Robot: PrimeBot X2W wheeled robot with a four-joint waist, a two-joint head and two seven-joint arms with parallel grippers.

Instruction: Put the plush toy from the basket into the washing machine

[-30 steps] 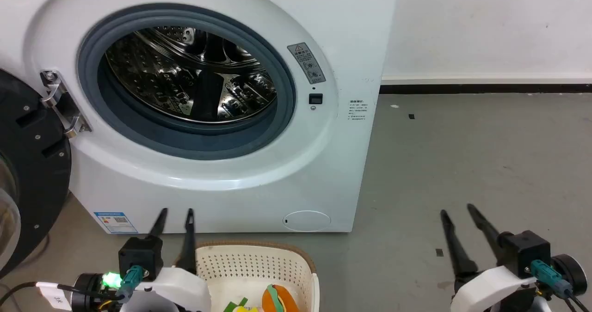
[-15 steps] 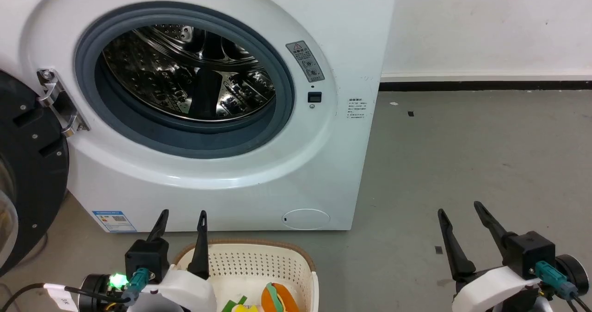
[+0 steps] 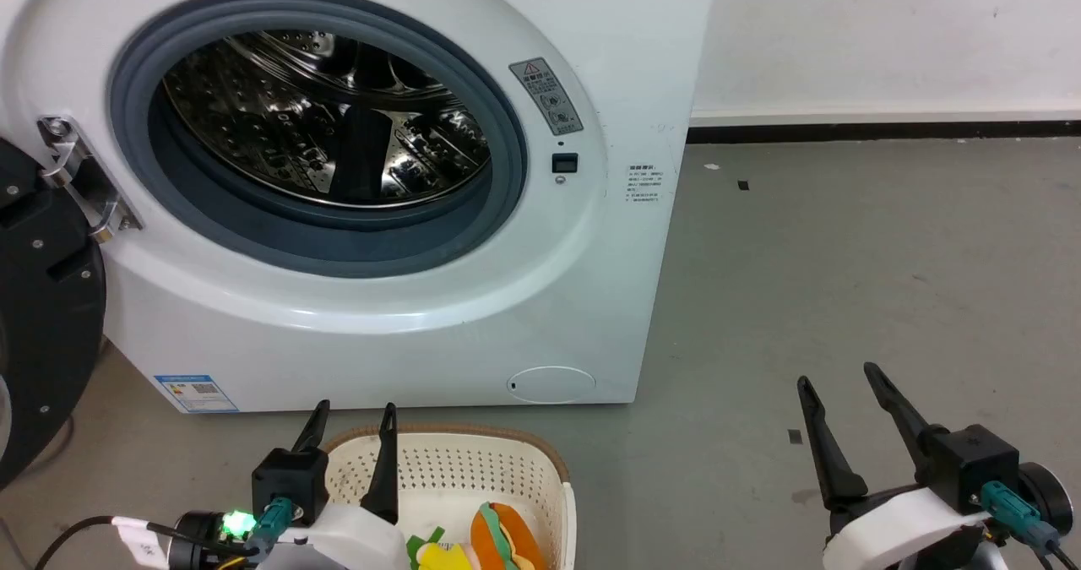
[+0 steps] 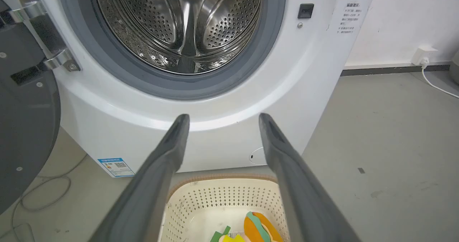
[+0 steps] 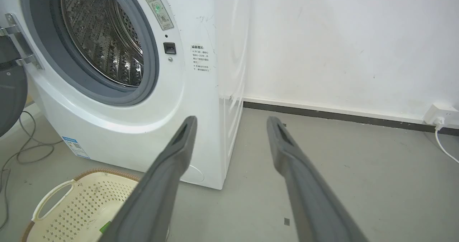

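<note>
Lying in the cream perforated plastic basket point(image 3: 460, 469), the soft orange-and-yellow plush toy point(image 3: 502, 540) is partly cut off; left pincer point(image 3: 355, 404) and right pincer point(image 3: 836, 374) gape empty.

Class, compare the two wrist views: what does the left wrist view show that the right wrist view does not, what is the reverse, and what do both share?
Left wrist view: the open left hand and the orange hamburger of the plush toy, lying in the basket.
Right wrist view: the open right hand, the basket's white side handle and the side panel of the washing machine.
Both: the washing machine with its steel drum, the basket, the grey floor and a wall socket.
</note>
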